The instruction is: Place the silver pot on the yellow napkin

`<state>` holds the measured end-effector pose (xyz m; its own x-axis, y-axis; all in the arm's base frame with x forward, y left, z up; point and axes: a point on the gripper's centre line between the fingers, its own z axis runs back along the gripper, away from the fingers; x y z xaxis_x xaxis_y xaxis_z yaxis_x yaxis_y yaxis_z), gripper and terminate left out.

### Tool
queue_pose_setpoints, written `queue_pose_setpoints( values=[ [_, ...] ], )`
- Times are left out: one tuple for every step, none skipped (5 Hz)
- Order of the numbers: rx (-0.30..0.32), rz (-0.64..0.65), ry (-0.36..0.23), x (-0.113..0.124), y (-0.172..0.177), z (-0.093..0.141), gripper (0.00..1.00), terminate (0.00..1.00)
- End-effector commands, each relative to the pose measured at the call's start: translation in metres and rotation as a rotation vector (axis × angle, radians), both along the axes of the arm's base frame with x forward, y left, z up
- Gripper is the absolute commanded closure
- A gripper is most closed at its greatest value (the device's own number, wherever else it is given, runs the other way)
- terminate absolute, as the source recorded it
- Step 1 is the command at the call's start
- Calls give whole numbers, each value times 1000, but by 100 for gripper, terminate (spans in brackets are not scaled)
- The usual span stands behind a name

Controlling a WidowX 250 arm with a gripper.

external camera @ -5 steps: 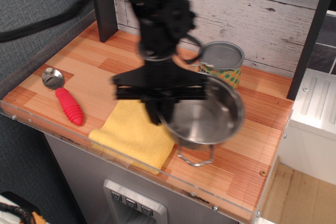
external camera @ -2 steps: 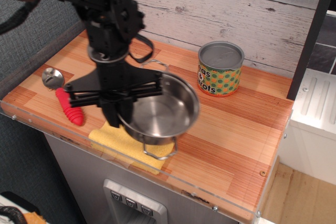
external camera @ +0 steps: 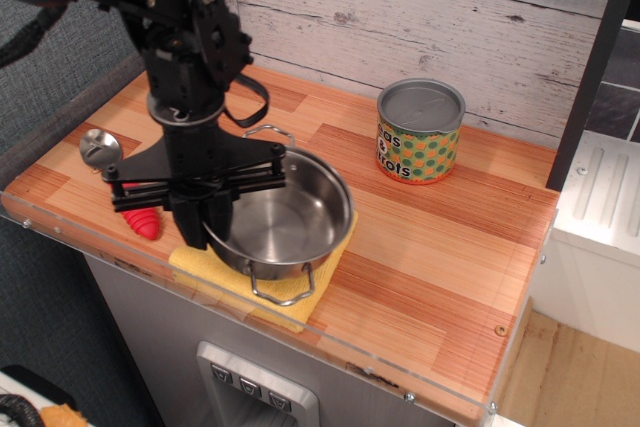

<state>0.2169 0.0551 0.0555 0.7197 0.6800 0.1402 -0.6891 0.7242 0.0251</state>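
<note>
The fingers [external camera: 205,232] are clamped on the left rim of the silver pot [external camera: 280,215]; the pot extends to their right, directly over the yellow napkin [external camera: 335,252] on the surface [external camera: 440,257]; whether it touches yet is unclear; likely next is straight down and release.

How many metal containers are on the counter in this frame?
2. The silver pot sits over the yellow napkin at the front, with the tool at its left rim. The tin can stands upright near the back wall. The arm could hide something smaller.
</note>
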Motion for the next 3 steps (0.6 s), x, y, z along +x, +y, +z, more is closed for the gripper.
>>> queue_pose_setpoints(
  values=[
    [14, 50, 0, -4, 10, -4, 100, 0],
    [4, 42, -8, -1, 13, -12, 100, 0],
    [-31, 10, -29, 2, 10, -17, 100, 0]
  ],
)
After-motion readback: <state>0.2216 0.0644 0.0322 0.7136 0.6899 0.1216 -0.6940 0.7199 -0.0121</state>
